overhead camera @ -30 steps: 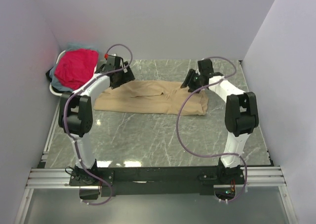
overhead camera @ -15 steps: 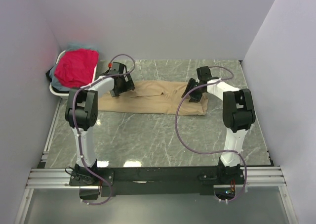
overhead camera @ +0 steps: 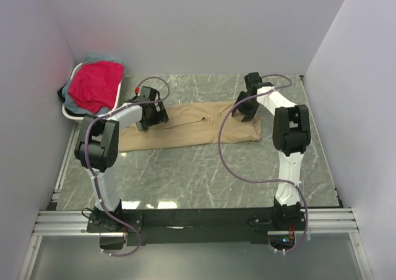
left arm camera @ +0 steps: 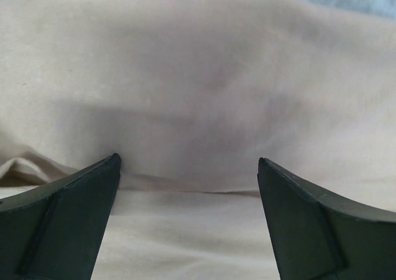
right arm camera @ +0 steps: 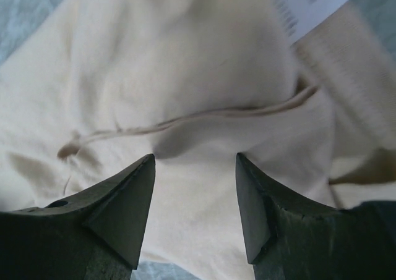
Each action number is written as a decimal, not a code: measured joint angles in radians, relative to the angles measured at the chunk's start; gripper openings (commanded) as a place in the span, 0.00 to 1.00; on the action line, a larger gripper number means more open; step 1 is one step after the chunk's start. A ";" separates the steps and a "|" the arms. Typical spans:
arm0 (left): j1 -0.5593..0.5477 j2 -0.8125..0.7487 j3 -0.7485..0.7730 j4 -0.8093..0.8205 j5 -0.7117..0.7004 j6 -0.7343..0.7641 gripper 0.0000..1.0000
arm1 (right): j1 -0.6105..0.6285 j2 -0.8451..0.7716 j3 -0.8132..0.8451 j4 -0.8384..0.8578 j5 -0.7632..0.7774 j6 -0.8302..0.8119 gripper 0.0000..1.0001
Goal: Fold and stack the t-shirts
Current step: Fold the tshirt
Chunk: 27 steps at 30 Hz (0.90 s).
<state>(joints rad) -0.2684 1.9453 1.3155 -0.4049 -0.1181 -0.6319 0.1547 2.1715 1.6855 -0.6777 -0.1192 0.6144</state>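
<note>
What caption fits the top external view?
Left gripper and right gripper at opposite ends of the tan trousers on the table; red-pink t-shirt in the basket.

Nothing legible anywhere. Only candidate: white tag (right arm camera: 312, 5) on the tan trousers (right arm camera: 185, 63), approx. 1 o'clock in right wrist view. It carries rows of small grey print, too blurred to read. No brands, nos. or signs elsewhere.

Both arms stretched forward and low, left hand (left arm camera: 189, 169) spread wide, right hand (right arm camera: 195, 162) parted more narrowly
</note>
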 measured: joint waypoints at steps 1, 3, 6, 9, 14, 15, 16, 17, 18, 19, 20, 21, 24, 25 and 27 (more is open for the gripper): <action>-0.008 -0.016 -0.023 0.005 0.000 -0.005 0.99 | -0.001 0.021 0.038 -0.027 0.017 -0.006 0.62; -0.024 -0.045 -0.063 0.010 0.001 -0.017 1.00 | -0.006 0.061 0.113 -0.068 0.042 -0.018 0.62; -0.057 -0.097 -0.134 0.030 0.006 -0.041 0.99 | -0.014 0.129 0.236 -0.133 0.066 -0.037 0.62; -0.108 -0.156 -0.211 0.048 0.027 -0.072 0.99 | -0.018 0.204 0.376 -0.199 0.074 -0.056 0.63; -0.216 -0.235 -0.303 0.060 0.065 -0.131 1.00 | -0.018 0.308 0.576 -0.276 0.055 -0.083 0.66; -0.238 -0.248 -0.317 0.060 0.073 -0.145 0.99 | -0.018 0.320 0.598 -0.282 0.046 -0.088 0.66; -0.257 -0.259 -0.331 0.063 0.081 -0.158 1.00 | -0.019 0.330 0.615 -0.287 0.034 -0.091 0.67; -0.281 -0.272 -0.347 0.069 0.090 -0.174 0.99 | -0.020 0.339 0.632 -0.292 0.019 -0.093 0.68; -0.303 -0.283 -0.360 0.073 0.098 -0.187 1.00 | -0.020 0.349 0.647 -0.293 0.004 -0.097 0.68; -0.331 -0.295 -0.374 0.077 0.105 -0.204 0.99 | -0.020 0.357 0.662 -0.295 -0.013 -0.100 0.70; -0.354 -0.299 -0.380 0.079 0.113 -0.214 0.99 | -0.020 0.365 0.673 -0.296 -0.029 -0.101 0.73; -0.387 -0.301 -0.382 0.078 0.119 -0.229 1.00 | -0.020 0.376 0.691 -0.295 -0.051 -0.103 0.75; -0.484 -0.293 -0.375 0.078 0.129 -0.264 0.99 | -0.021 0.407 0.727 -0.279 -0.117 -0.105 0.80; -0.518 -0.288 -0.370 0.079 0.135 -0.275 1.00 | -0.021 0.413 0.734 -0.272 -0.137 -0.106 0.81; -0.594 -0.274 -0.352 0.076 0.151 -0.302 0.99 | -0.023 0.414 0.735 -0.250 -0.167 -0.108 0.82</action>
<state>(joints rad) -0.8619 1.6711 0.9630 -0.3290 0.0334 -0.9340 0.1322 2.5851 2.4203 -0.9279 -0.2863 0.5064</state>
